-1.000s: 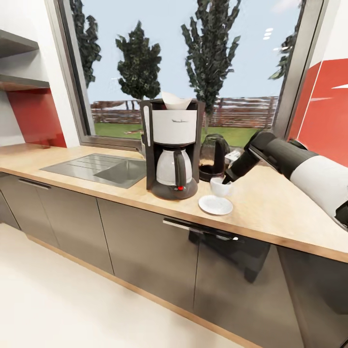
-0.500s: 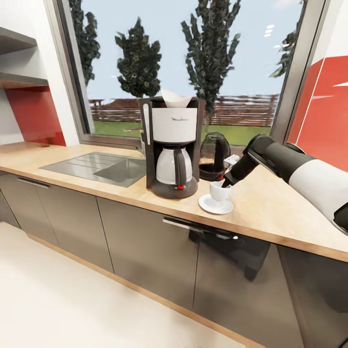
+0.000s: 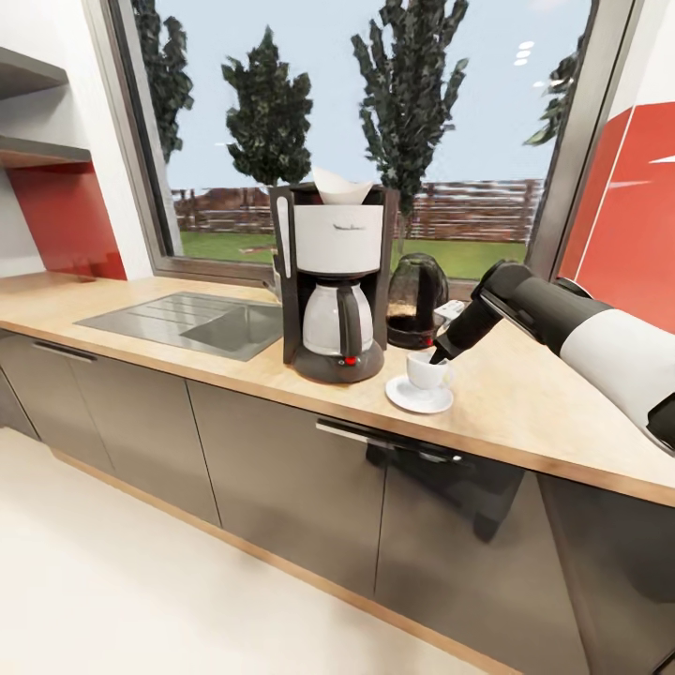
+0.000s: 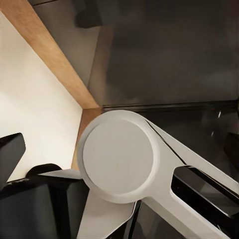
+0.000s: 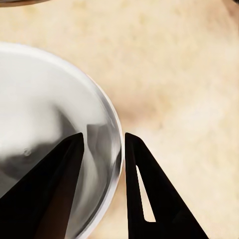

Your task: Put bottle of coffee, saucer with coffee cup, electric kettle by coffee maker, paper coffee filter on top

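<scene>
My right gripper (image 3: 436, 355) is parted around the rim of the coffee cup (image 3: 427, 372): through my right wrist camera one finger (image 5: 50, 194) sits inside the cup (image 5: 50, 129) and the other finger (image 5: 149, 194) outside, the white wall between them. The cup stands upright on the saucer (image 3: 419, 397), directly beneath my fingertips. The saucer lies on the wooden countertop (image 3: 525, 394). Just beyond my gripper, toward the window (image 3: 375, 122), stands the electric kettle (image 3: 414, 303), dark and rounded. To the side of the cup away from my forearm sits the coffee maker (image 3: 335, 281), near the saucer but not touching it, with a white paper coffee filter (image 3: 341, 190) sticking up from its top. Further that way the sink (image 3: 192, 322) is set into the counter. My left wrist camera looks at dark cabinet fronts (image 4: 164, 55); I cannot tell how my left gripper stands.
</scene>
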Motion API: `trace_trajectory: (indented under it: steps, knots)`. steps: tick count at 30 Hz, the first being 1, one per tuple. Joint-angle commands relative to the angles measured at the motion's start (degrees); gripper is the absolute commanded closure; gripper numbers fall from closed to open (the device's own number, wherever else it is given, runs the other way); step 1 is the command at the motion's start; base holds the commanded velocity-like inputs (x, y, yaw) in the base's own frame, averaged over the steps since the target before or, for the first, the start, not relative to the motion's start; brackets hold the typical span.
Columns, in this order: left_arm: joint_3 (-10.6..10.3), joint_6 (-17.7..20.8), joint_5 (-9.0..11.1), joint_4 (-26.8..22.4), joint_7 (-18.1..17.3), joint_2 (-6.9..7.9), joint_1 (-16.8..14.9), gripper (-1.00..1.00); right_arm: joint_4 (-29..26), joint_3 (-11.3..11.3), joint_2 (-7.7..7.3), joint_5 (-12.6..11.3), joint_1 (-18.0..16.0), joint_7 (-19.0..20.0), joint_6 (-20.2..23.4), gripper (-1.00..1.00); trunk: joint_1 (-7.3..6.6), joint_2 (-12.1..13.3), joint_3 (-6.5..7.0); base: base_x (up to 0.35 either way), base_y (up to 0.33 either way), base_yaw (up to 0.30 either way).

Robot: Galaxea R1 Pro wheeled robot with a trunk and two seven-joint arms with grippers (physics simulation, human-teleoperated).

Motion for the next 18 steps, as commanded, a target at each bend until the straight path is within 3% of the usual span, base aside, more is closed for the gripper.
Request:
trace_trajectory:
  steps: [1, 18]
  knots:
    - [-0.2, 0.6, 0.1, 0.0, -0.2, -0.01, 0.0, -1.0, -0.1, 0.4, -0.07, -0.6, -0.1, -0.1, 0.3, 1.0, -0.01, 0.0, -0.08, 0.0, 0.0, 0.0]
    - [-0.2, 0.6, 0.1, 0.0, -0.2, 0.02, 0.0, -1.0, -0.1, 0.4, -0.07, -0.6, -0.1, -0.1, 0.3, 1.0, -0.01, 0.0, -0.78, 0.0, 0.0, 0.0]
